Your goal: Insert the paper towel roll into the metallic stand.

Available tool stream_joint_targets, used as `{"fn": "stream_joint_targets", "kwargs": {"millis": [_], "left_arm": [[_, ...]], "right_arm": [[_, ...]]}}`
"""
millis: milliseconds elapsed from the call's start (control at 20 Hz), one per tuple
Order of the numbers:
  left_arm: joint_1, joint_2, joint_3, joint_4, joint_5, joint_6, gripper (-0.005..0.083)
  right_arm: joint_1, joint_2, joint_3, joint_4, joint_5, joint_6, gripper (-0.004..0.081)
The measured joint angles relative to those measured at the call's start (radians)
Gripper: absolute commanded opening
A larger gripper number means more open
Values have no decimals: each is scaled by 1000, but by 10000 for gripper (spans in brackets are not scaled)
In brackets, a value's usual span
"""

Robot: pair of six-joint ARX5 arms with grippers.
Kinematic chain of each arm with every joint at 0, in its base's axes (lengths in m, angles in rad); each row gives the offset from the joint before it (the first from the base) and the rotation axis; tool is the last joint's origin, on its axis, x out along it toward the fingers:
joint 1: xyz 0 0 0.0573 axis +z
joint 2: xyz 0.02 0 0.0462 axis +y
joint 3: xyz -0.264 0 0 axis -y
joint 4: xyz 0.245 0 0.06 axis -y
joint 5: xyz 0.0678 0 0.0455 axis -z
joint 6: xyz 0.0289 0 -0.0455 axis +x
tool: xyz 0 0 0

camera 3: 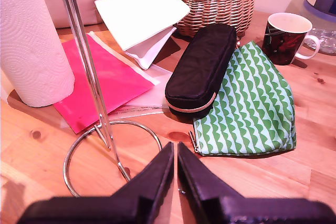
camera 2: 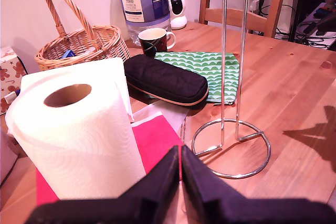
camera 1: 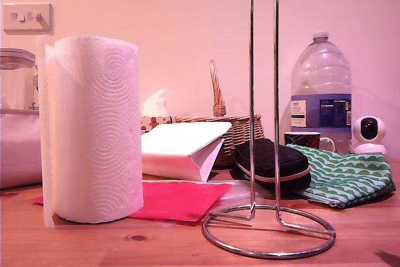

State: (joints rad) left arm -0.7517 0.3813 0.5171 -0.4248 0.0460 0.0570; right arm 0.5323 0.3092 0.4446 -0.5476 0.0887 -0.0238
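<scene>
The paper towel roll (camera 1: 92,130) stands upright on the wooden table at the exterior view's left, its foot on a pink sheet; a loose sheet edge runs down its side. It also shows as the roll (camera 2: 79,132) with its cardboard core open at the top, and as the roll (camera 3: 32,40). The metallic stand (camera 1: 264,101) stands bare in the middle of the exterior view, taller than the roll, ring base flat on the table; the stand (camera 2: 231,77), the stand (camera 3: 92,90). My first gripper (camera 2: 181,167) is shut, above the table, apart from both. My second gripper (camera 3: 175,163) is shut near the ring base. Only the tip of one gripper shows in the exterior view.
Behind the stand lie a black pouch (camera 1: 272,164), a green patterned bag (camera 1: 344,176), a folded white paper bag (camera 1: 184,148) and a pink sheet (camera 1: 178,199). Farther back stand a wicker basket (camera 1: 234,126), a mug (camera 1: 306,139), a big water bottle (camera 1: 320,92) and a small camera (camera 1: 369,134).
</scene>
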Motion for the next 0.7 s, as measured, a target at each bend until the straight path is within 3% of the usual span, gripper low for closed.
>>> {"fn": "stream_joint_targets", "kwargs": {"millis": [400,700], "left_arm": [[0,0,0,-24,6,1,-22],[0,10,60,-196,-2,78,-22]], "right_arm": [[0,0,0,16,-8,0,-13],[0,0,0,40,-186,0,-13]]}}
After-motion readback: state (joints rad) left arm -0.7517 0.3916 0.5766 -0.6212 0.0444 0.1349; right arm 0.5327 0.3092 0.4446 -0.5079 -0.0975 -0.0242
